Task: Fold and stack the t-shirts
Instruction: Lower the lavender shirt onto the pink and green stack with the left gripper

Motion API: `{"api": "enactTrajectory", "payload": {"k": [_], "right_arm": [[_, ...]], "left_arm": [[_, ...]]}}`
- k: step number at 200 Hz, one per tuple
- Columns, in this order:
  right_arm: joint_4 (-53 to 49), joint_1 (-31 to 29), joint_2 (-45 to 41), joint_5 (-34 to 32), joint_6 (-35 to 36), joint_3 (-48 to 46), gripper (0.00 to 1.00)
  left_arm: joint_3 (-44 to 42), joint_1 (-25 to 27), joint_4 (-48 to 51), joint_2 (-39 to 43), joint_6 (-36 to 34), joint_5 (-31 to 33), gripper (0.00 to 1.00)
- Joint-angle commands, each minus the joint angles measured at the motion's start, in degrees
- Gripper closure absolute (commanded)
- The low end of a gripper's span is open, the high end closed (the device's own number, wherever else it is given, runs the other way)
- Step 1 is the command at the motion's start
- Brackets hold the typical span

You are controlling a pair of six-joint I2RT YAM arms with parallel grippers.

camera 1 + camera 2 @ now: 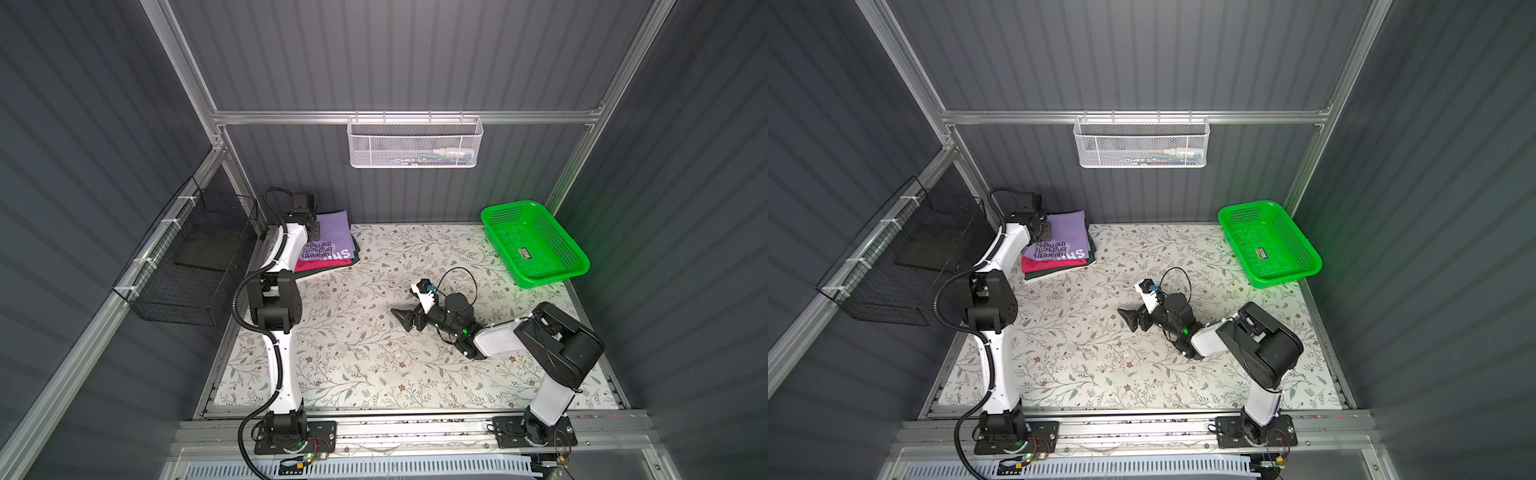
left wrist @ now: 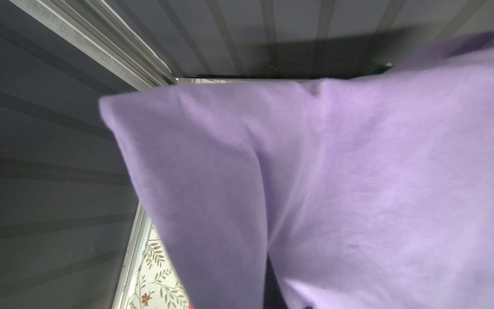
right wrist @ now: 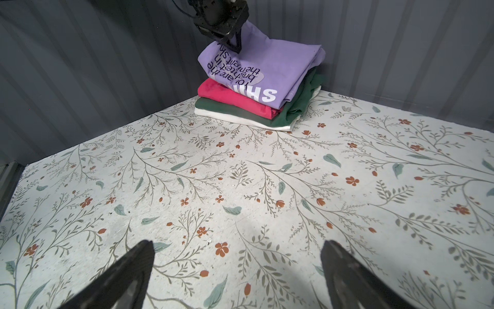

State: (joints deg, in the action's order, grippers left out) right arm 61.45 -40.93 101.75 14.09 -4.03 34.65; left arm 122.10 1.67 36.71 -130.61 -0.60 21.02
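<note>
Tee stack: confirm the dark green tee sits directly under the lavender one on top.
Not right. The magenta tee sits directly under the lavender one on top; the dark green tee lies below the magenta. The right wrist view shows it.

Enclosure, in both top views. Ribbed dark grey walls (image 1: 395, 54) close the cell at the back and on both sides, braced by an aluminium frame (image 1: 291, 117). A white mesh basket (image 1: 415, 143) hangs from the rail at upper centre. A black wire basket (image 1: 187, 257) is tied to the frame at centre left. The tabletop (image 1: 353, 353) bears a floral covering, and a green plastic basket (image 1: 536, 245) rests at its upper right corner.
</note>
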Motion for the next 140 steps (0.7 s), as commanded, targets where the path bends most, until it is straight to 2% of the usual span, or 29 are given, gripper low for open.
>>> {"api": "enactTrajectory", "payload": {"k": [1, 8, 43, 84, 115, 140], "right_arm": [[-0.6, -0.3, 1.0, 0.9, -0.3, 1.3, 0.01], [-0.8, -0.4, 1.0, 1.0, -0.3, 1.4, 0.01], [-1.4, -0.5, 1.0, 1.4, -0.3, 1.7, 0.01], [-2.2, -0.6, 1.2, 1.7, -0.3, 2.0, 0.01], [-2.9, -0.7, 1.3, 2.2, -0.2, 2.5, 0.01], [-3.6, -0.9, 1.5, 2.3, 0.1, 2.8, 0.01]], "left_arm": [[-0.4, -0.7, -1.5, 4.9, 0.7, 4.8, 0.74], [-0.4, -0.7, -1.8, 4.9, 0.6, 5.8, 0.69], [1.1, -1.0, -2.6, 5.3, 0.8, 9.7, 0.61], [-2.9, -1.0, -5.1, 6.2, 3.8, -2.4, 0.63], [0.5, -1.8, -4.9, 1.3, 7.1, -3.3, 0.69], [1.9, -3.5, -6.0, -1.7, 10.4, -4.3, 0.70]]}}
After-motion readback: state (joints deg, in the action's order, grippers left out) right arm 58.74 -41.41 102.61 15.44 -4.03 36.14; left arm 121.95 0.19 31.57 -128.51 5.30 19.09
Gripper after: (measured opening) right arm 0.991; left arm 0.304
